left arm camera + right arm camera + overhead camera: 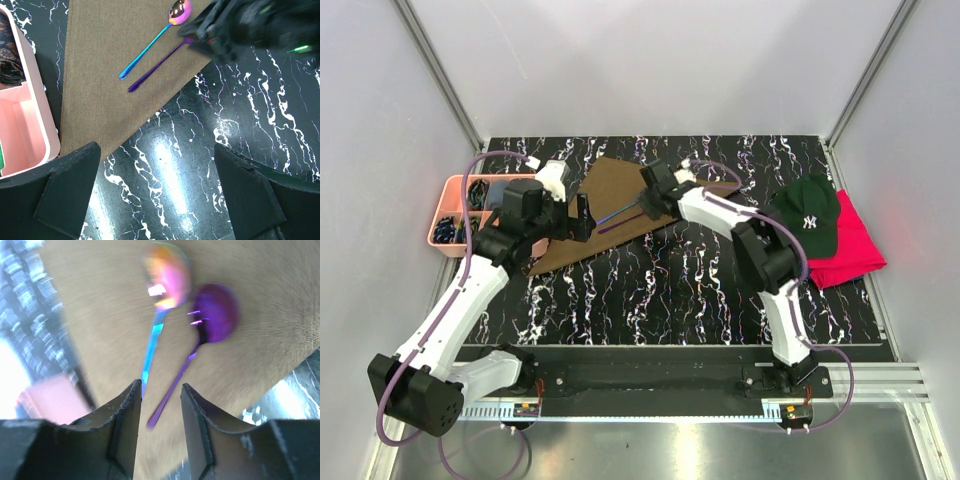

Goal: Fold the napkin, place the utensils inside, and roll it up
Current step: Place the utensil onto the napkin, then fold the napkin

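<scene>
Olive-brown fabric napkin is down on the black white-veined marble tabletop, and it shows as a triangle, so the fold looks done. Starting at the far left, the pink plastic bin sits touching the cloth's left edge, with some dark items inside that I cannot make out. Next along, the left gripper hovers over the napkin's near corner with its fingers spread wide and nothing between them. Now to the middle of the cloth: two slim iridescent metal utensils lie side by side, not touching. They are a blue-handled spoon with a pinkish bowl and a deep purple spoon. So the placing step looks at least under way. Right above their heads hangs the right gripper, its fingers parted by a narrow gap and gripping nothing. Further right, well apart from the action, a dark green baseball cap rests on a bright red cloth. What is left, by my read, is the roll, because the napkin lies flat with no edge turned over the cutlery.
</scene>
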Available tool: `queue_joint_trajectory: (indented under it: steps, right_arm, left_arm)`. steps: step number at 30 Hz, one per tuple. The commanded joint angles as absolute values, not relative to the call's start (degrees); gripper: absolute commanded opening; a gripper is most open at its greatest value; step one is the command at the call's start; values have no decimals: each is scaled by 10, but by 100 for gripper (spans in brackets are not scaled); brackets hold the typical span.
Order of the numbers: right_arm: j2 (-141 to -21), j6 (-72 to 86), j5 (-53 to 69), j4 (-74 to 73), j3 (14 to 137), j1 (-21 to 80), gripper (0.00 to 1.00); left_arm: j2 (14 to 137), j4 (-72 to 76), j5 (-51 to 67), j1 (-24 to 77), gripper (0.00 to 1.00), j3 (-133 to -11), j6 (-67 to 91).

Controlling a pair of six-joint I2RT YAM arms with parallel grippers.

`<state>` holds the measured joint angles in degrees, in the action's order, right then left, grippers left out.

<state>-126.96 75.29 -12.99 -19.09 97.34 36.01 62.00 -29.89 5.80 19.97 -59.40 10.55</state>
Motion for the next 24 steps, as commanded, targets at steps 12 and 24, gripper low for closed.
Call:
queue_joint_trajectory:
  steps: [12, 24]
  right_arm:
    - [-1032, 484, -9, -132, 774, 123, 48]
    - [-1152, 496, 90, -77, 794, 11, 39]
  left_arm:
    - [644, -271, 91, 211, 99, -592, 105]
    - [664, -269, 76, 213, 99, -589, 96]
